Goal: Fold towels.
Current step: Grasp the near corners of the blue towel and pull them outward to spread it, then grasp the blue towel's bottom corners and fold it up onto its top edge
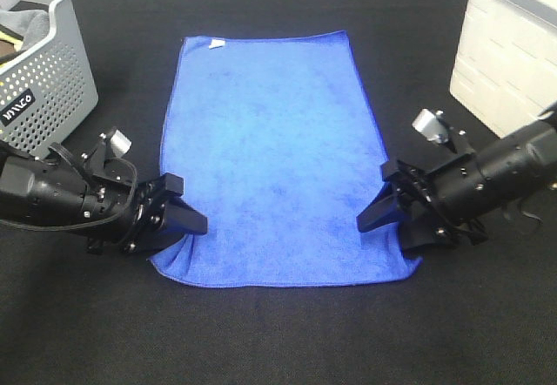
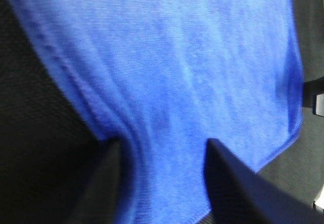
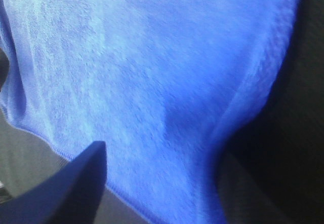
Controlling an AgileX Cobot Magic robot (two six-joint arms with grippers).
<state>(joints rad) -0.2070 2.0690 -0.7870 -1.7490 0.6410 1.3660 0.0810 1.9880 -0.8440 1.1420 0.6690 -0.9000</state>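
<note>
Though blur hides detail, towel [image 1: 270, 141] flat; left gripper [image 1: 190, 204], right gripper [image 1: 374, 199] jaws apart, straddling edges

Left gripper [image 1: 186, 204], right gripper [image 1: 376, 199] low, jaws spread.

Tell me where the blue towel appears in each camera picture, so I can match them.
Exterior high: the towel lies flat in the middle of the black table, left hand and right hand at its near corners.
Left wrist: it fills most of the picture, between the left hand's fingers.
Right wrist: it fills most of the picture.
Shared landmark: the towel's near hem.
</note>
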